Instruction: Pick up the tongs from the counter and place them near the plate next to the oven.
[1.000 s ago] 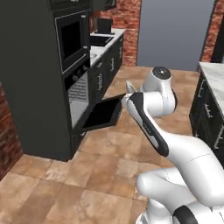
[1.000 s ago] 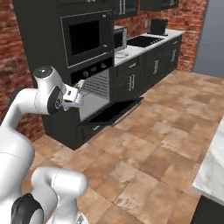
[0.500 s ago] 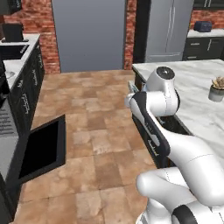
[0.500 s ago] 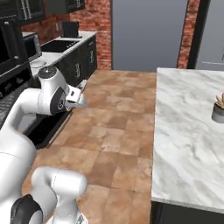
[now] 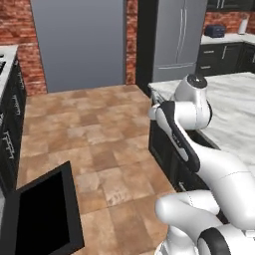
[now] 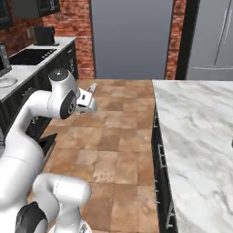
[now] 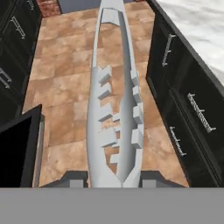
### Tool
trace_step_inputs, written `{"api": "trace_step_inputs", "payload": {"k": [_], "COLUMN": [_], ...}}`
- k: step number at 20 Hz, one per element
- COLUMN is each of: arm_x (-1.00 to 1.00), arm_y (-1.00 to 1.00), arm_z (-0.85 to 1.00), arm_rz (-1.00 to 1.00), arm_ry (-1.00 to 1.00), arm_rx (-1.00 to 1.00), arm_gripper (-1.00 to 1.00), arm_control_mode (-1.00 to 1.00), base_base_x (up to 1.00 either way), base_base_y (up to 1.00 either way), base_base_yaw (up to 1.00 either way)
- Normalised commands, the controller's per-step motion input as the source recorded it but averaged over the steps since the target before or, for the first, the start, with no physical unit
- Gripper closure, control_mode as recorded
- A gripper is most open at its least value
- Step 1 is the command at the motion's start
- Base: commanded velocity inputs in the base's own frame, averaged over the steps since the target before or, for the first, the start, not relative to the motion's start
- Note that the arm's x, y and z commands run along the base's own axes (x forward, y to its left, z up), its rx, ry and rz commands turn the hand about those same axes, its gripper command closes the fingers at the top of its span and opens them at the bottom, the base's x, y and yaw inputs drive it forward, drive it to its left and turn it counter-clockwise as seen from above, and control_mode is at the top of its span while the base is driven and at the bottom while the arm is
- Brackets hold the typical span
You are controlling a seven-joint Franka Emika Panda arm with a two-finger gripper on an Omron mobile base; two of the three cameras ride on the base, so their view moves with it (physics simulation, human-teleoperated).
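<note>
You see the white marble tabletop [image 6: 200, 132] above brown floor tiles [image 5: 94, 124]; hand view shows the tool [image 7: 113, 178] gripping slim grey metal tongs [image 7: 114, 100].

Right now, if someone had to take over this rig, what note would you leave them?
Gripper: shut on the tongs, which stick out ahead of it over the tiled floor.
Counter: to the arm's right, tongs already off it.
Plate: looks like the pale round shape on the side top at the far left of the right base view.
Oven door: open, low on the left.
Done: pick-up.
Left: carry the tongs over and set them down near the plate.
</note>
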Motion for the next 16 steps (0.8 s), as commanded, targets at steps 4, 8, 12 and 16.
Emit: {"api": "trace_step_inputs", "payload": {"k": [4, 8, 12, 16], "arm_x": [0.0, 0.0, 0.0, 0.0], "arm_y": [0.0, 0.0, 0.0, 0.0], "arm_z": [0.0, 0.0, 0.0, 0.0], "arm_rz": [0.0, 0.0, 0.0, 0.0], "arm_ry": [0.0, 0.0, 0.0, 0.0], "arm_rx": [0.0, 0.0, 0.0, 0.0], "arm_gripper": [1.0, 1.0, 1.0, 1.0], "arm_control_mode": [1.0, 1.0, 1.0, 1.0], "base_base_x": [1.0, 1.0, 1.0, 1.0], "base_base_y": [0.73, 0.21, -0.19, -0.15], "base_base_yaw": [-0.01, -0.07, -0.16, -0.17]}}
